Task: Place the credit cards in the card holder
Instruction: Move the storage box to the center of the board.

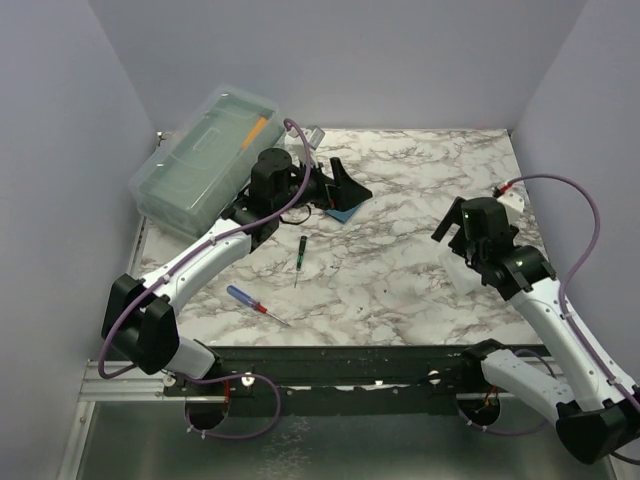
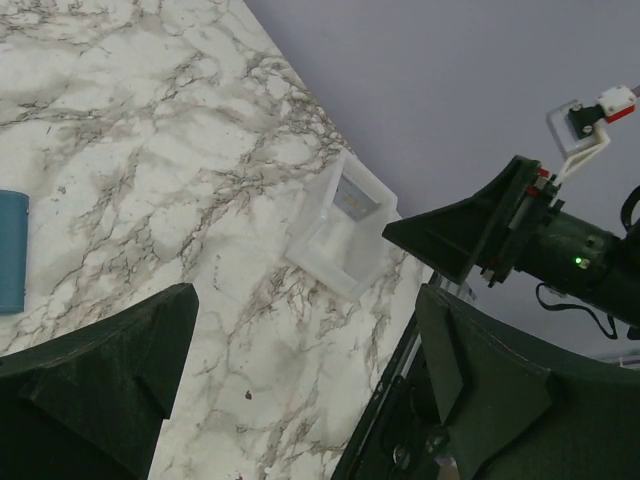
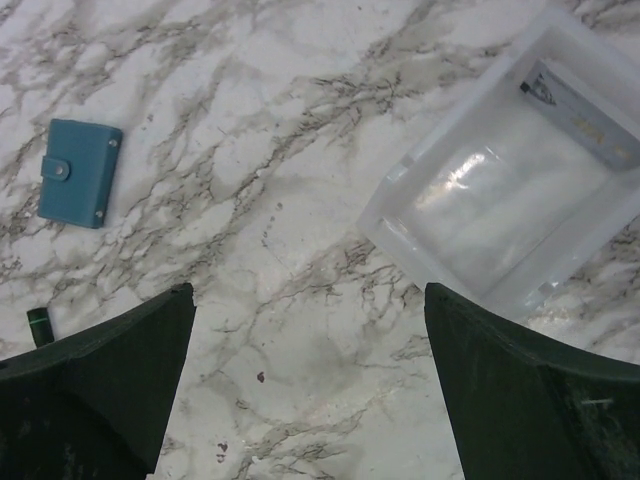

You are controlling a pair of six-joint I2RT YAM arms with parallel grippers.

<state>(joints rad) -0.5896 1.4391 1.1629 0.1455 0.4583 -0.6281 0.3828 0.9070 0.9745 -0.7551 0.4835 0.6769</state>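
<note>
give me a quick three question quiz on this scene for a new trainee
1. True or false: the teal card holder lies closed on the marble table, with its snap tab fastened.
2. Multiple choice: where is the one card that the right wrist view shows?
A. inside the translucent tray, against its far wall
B. flat on the bare marble
C. tucked under the card holder
3. Count: how many screwdrivers lie on the table in the top view?

Key
1. True
2. A
3. Two
</note>
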